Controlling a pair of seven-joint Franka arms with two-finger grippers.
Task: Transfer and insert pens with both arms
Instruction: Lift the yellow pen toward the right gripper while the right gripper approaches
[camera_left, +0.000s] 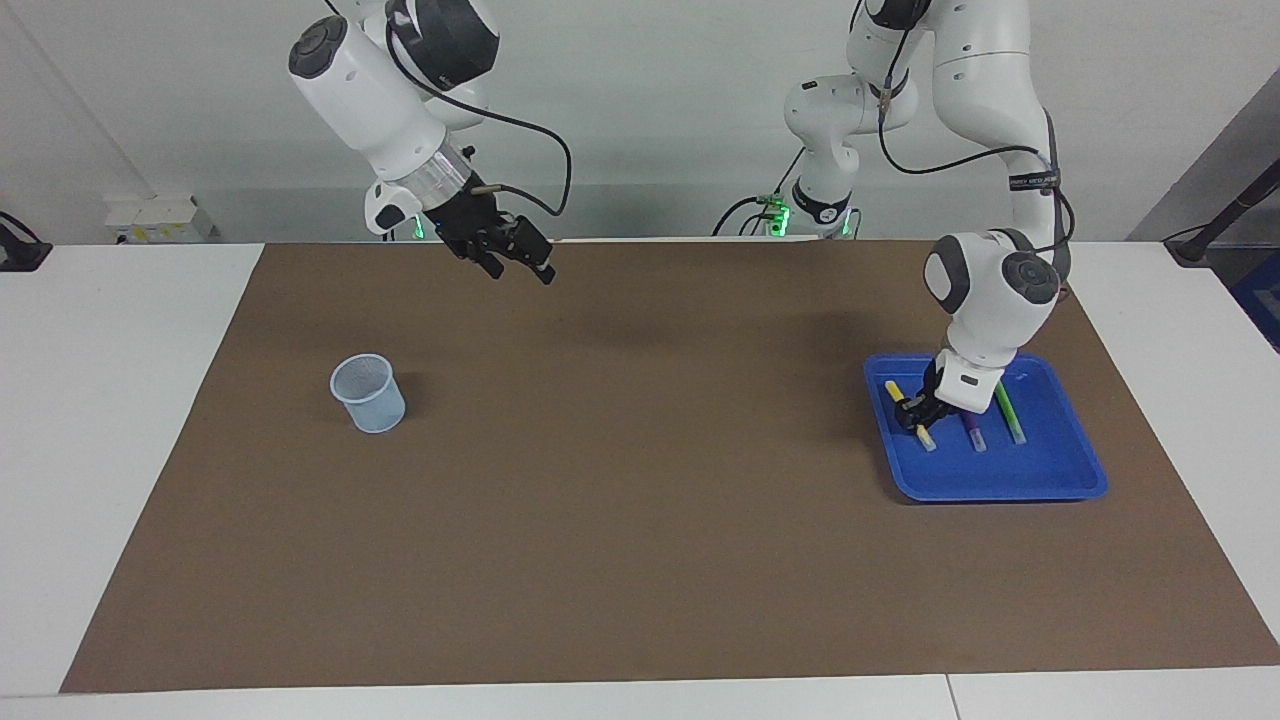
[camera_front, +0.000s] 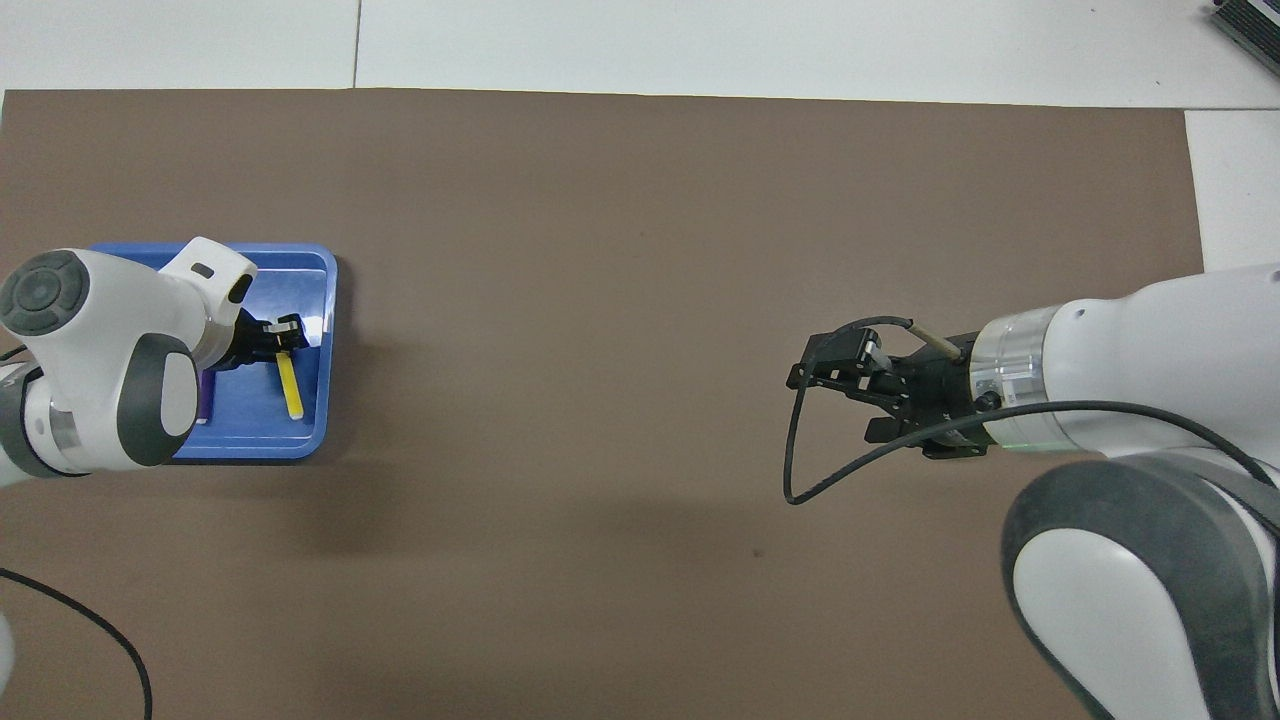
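Left pincer (camera_left: 914, 416) around yellow pen (camera_left: 908, 413), purple pen (camera_left: 973, 432) beside, in blue tray (camera_left: 1000, 480).

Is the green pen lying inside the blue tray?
Yes, the green pen lies in the blue tray, beside the purple pen.

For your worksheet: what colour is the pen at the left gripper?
Yellow, clearest in the overhead view.

Overhead view: the left gripper (camera_front: 283, 335) gripped the yellow pen (camera_front: 291, 384) over the blue tray (camera_front: 322, 300); the right gripper (camera_front: 835, 385) hung, fingers parted, over the brown mat (camera_front: 600, 250).
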